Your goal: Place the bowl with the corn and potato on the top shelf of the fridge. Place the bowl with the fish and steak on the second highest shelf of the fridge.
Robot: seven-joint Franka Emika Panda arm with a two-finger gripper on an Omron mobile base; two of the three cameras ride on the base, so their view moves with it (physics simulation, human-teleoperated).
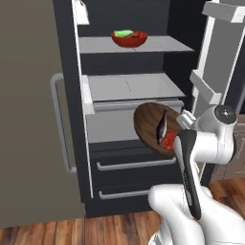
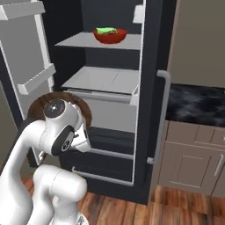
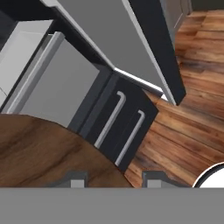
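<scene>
Before the open fridge (image 1: 129, 158), no writing legible, the gripper (image 3: 113, 179) clamps the wooden bowl (image 1: 150, 128) holding fish (image 1: 162, 127) and steak (image 1: 169, 139).

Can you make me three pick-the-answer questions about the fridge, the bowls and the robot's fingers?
1. Where is the red bowl?
A. on the top shelf
B. on the floor
C. inside the grey drawer

2. What colour is the bowl with the fish and steak?
A. blue
B. brown wood
C. white

3. What is the gripper doing?
A. pulling a drawer handle
B. hanging open with nothing in it
C. its fingers grip the wooden bowl, held tilted before the fridge

Answers: 1 A, it sits on the uppermost grey slab. 2 B, it shows wood grain. 3 C, the rim lies between the fingers.
</scene>
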